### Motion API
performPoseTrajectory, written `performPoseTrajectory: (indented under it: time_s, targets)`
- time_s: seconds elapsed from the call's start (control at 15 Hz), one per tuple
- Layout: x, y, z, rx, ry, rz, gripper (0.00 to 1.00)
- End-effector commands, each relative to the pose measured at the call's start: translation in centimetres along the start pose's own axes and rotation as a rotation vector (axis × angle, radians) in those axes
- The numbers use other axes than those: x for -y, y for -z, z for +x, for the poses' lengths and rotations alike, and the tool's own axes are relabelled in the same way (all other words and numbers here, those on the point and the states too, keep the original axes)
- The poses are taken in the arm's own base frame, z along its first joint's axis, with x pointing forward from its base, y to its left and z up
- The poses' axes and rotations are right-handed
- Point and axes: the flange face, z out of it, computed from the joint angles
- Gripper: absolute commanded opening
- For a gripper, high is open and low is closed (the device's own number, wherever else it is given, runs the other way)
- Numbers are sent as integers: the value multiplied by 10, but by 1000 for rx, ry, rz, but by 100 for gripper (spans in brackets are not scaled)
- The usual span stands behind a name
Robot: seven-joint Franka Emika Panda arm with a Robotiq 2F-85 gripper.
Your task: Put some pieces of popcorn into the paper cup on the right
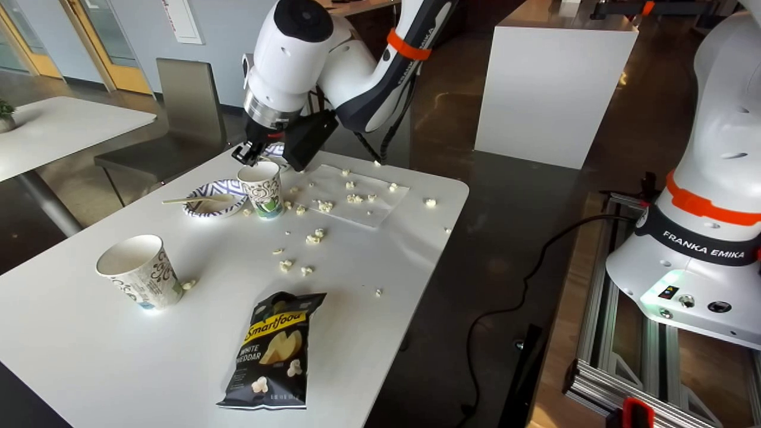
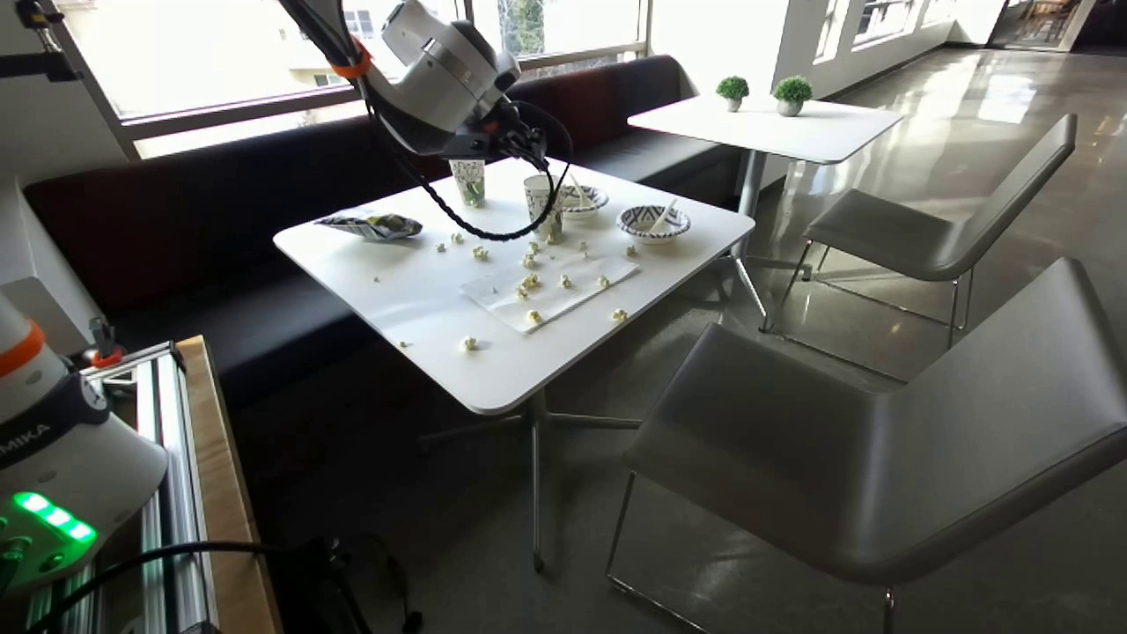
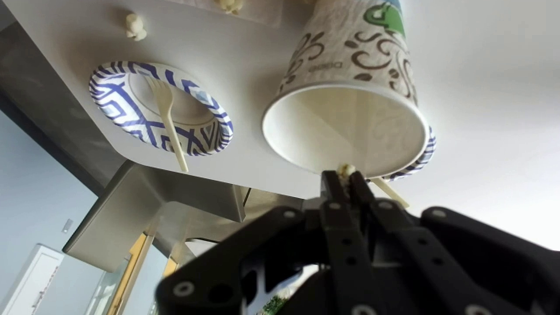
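A piece of popcorn [image 3: 346, 169] was pinched in the gripper [image 3: 345, 178] above the rim of a paper cup [image 1: 261, 191] on a white table [image 1: 190, 351]. From that cup in an exterior view, a blue-patterned bowl [image 1: 229, 186] with a fork [image 1: 196, 200] lay at nine o'clock, a second cup [image 1: 142, 273] at eight and a black snack bag [image 1: 273, 351] at six, while loose popcorn [image 1: 354, 198] dotted a paper sheet [image 1: 330, 182] at three.

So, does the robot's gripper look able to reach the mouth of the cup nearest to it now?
Probably yes: the gripper, shut on a piece of popcorn, appears close to the cup, and the wrist view shows nothing blocking its opening.
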Motion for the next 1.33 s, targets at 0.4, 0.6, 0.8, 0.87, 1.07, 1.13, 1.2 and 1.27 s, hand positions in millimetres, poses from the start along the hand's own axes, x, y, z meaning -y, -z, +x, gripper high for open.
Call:
performPoseTrajectory:
  time_s: [0.4,0.6,0.8,0.87,1.07,1.13,1.2,1.27]
  targets:
    - [11,-33,-10,22,-27,68,78]
    - [22,-27,-14,42,-33,124,99]
    - [28,-24,-13,56,-31,150,97]
    - [29,-23,-13,60,-33,157,100]
    - [32,-18,-14,71,-34,187,100]
    - [33,-17,-14,75,-33,194,100]
    - [33,-16,-14,76,-33,201,100]
    - [33,-15,-14,78,-34,207,100]
